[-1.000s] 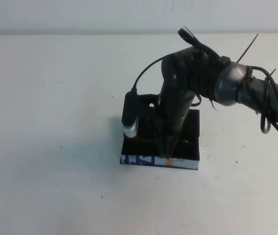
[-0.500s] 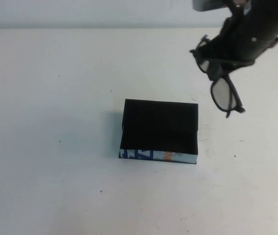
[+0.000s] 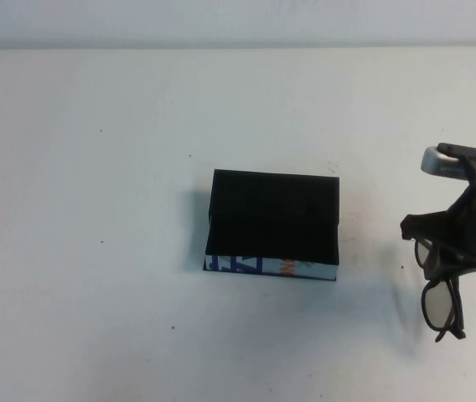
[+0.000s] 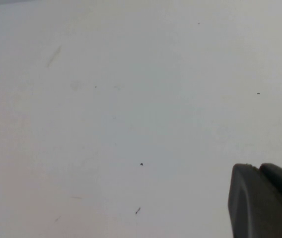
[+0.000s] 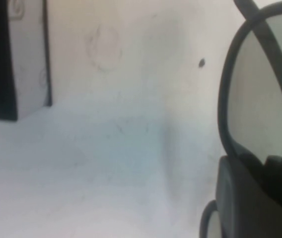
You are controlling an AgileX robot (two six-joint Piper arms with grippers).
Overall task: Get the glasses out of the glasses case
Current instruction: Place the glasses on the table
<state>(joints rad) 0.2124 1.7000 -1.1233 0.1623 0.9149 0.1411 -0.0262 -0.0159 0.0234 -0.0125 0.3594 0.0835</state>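
The glasses case (image 3: pixel 273 219) is a shallow black box with a white front side printed in blue and orange; it lies open and empty at the table's middle. Its corner shows in the right wrist view (image 5: pixel 2 64). My right gripper (image 3: pixel 452 260) is at the right edge of the table, right of the case, shut on the black glasses (image 3: pixel 439 297) at their bridge; the lenses hang just above the table. The glasses' frame and greyish lens show at the right of the right wrist view (image 5: pixel 260 99). My left gripper (image 4: pixel 265 198) shows only in its wrist view, over bare table.
The white table (image 3: pixel 95 209) has small dark specks. Its far edge meets a pale wall at the back.
My right gripper lifted the glasses out of the case, swung up and to the right, then came down to the table's right side. The case stayed in place, now empty.
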